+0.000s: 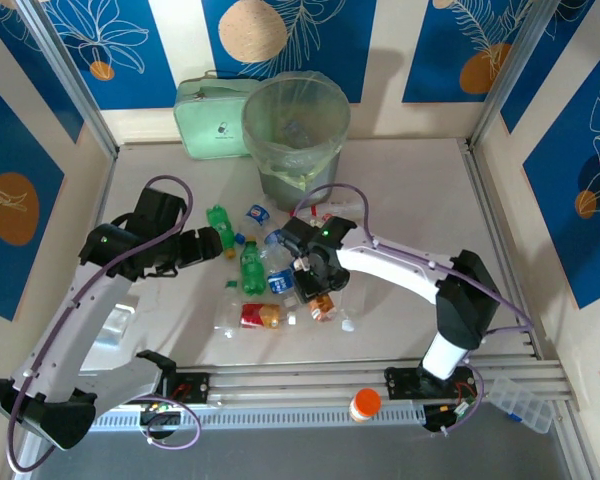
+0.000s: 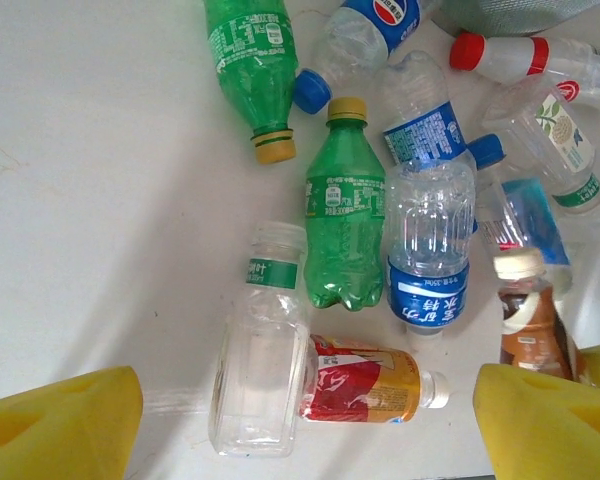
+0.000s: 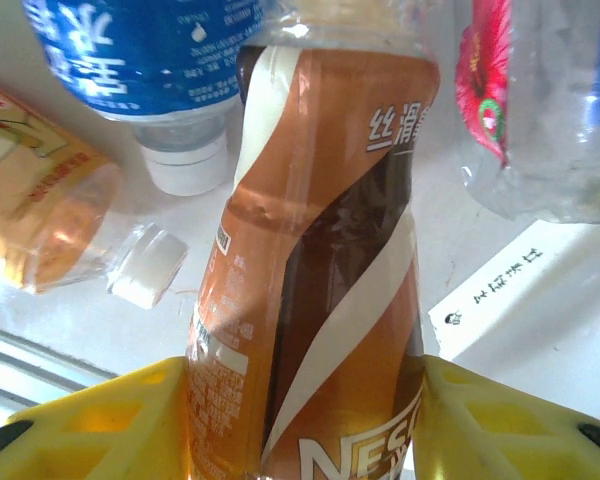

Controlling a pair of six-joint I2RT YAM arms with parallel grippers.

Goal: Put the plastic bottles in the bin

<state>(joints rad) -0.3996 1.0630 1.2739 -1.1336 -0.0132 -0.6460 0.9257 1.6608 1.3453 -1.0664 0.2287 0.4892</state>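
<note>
Table [image 1: 420,210]: pale top carrying all the items.
Bin [image 1: 288,185]: upright at the far side of the table, lined with a bag, beyond the bottles and apart from both hands. A flat green case [image 1: 208,125] sits just beside it on the left.
Bottles [image 1: 252,268]: lying loose on the table in a cluster between the two hands, on the near side of the bin.
Right hand [image 3: 305,420]: at the cluster's right edge, pads pressed against both sides of a brown bottle [image 3: 310,250], pinching it.
Left hand [image 2: 310,425]: at the cluster's left edge, fingers spread wide, holding nothing.
Clear square bottle [image 2: 260,350]: on its side below the left hand's gap, with a green bottle [image 2: 345,225] just beyond it.
</note>
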